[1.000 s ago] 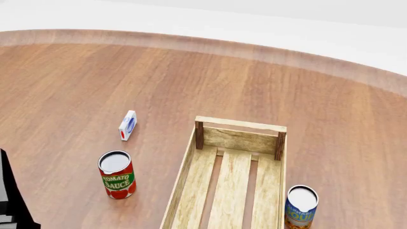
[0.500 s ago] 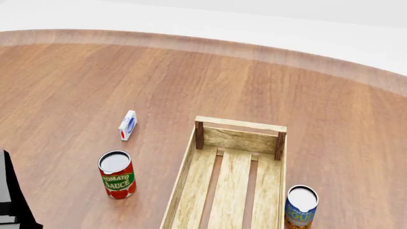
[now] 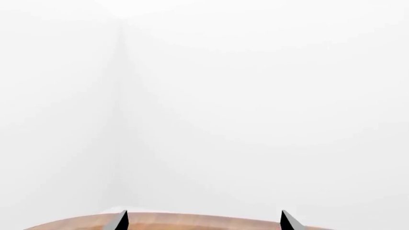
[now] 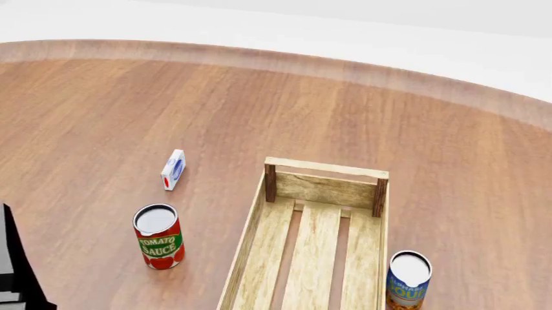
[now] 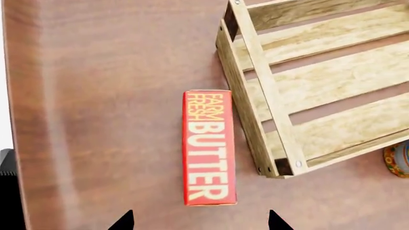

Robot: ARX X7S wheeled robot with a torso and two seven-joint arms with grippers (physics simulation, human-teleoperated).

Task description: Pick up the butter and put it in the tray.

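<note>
Your right end effector (image 5: 198, 221) hangs over the butter (image 5: 209, 146), fingertips spread wide, holding nothing. Only the two dark tips show at the frame edge, one on each side of the box's near end. The butter lies on the wooden counter (image 5: 108, 96), outside the tray (image 5: 268, 120), just beside its short end wall near one corner post. Its long axis runs roughly along that wall. The narrow red face with "FARM FRESH BUTTER" lettering faces the right wrist camera. Whether the box touches the tray wall, you can't tell.

Your left end effector (image 3: 202, 221) points out past the counter edge toward a blank white wall. Its tips are also wide apart with nothing between them. In the head view a dark piece of the left arm (image 4: 13, 271) shows at the lower left corner.

The head view shows the tray (image 4: 324, 190) with its slatted bottom bare. A tomato sauce can (image 4: 159, 236) stands upright to its left, apart from it. A small white-blue carton (image 4: 173, 169) sits farther back on the counter. Another can (image 4: 408, 279) stands just beside the tray's right wall. The butter is out of the head view.
</note>
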